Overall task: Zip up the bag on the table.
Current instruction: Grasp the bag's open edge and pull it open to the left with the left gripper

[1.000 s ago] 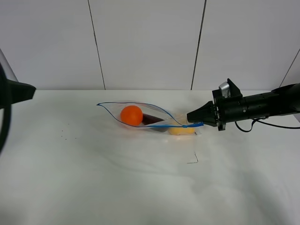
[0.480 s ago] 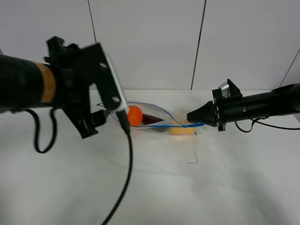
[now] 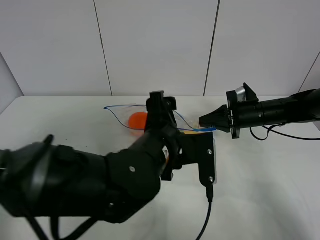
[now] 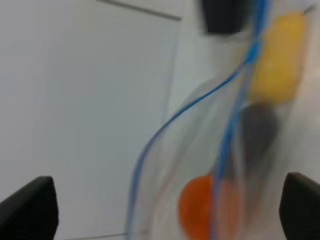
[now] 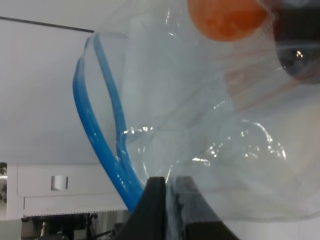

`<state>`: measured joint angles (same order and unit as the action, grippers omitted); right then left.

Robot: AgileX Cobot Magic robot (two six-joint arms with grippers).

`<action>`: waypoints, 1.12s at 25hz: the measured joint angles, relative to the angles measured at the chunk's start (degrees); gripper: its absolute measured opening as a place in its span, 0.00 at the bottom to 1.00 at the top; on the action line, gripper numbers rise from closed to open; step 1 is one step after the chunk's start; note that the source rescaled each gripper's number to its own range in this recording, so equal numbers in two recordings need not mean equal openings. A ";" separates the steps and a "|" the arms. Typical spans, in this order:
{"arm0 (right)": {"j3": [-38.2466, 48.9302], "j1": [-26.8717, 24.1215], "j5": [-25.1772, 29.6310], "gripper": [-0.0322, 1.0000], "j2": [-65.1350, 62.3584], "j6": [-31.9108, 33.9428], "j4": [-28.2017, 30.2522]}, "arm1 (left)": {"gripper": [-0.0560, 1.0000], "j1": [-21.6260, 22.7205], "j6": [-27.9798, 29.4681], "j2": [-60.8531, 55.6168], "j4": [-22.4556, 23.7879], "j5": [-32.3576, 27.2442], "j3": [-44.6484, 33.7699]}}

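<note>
Right gripper (image 3: 204, 122): my jaws are pressed together, pinching the bag (image 3: 121, 113) at the end of its blue zipper strip (image 5: 98, 142). My wrist view shows both dark fingertips closed on the clear plastic just where the two blue tracks meet.

Left gripper (image 4: 165, 212): my jaws are spread wide and hold nothing. The two dark fingertips sit at opposite edges of the wrist view, with the bag ahead of them and apart from them. That view is blurred.

Bag: it lies on the white table (image 3: 265, 190), toward the far side and about mid-width. My left arm (image 3: 100, 185) crosses in front and hides its middle in the high view. Its far-left tip and the pinched right end show on either side of the arm.

Zipper: not closed. The two blue tracks bow apart along most of the mouth and join only at the pinched end.

Contents seen through the plastic: an orange ball (image 3: 135, 120) toward the left end, a dark item (image 4: 257, 130) in the middle, and a yellow item (image 4: 277, 60) nearest my right gripper.
</note>
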<state>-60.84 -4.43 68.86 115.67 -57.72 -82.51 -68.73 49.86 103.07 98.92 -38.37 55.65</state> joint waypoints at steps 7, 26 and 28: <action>0.00 0.00 0.00 0.03 0.00 0.00 0.00 | 0.91 -0.07 0.51 6.86 0.37 0.00 5.74; 0.00 0.00 0.00 0.03 0.00 0.23 0.00 | 0.86 -0.01 0.94 13.49 0.61 1.16 13.63; 0.00 0.00 0.00 0.03 0.00 0.23 0.00 | 0.85 0.18 0.89 13.75 0.56 0.88 13.92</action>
<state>-60.84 -4.43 68.86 115.67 -57.50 -82.51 -68.55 50.75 116.82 99.48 -37.49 69.57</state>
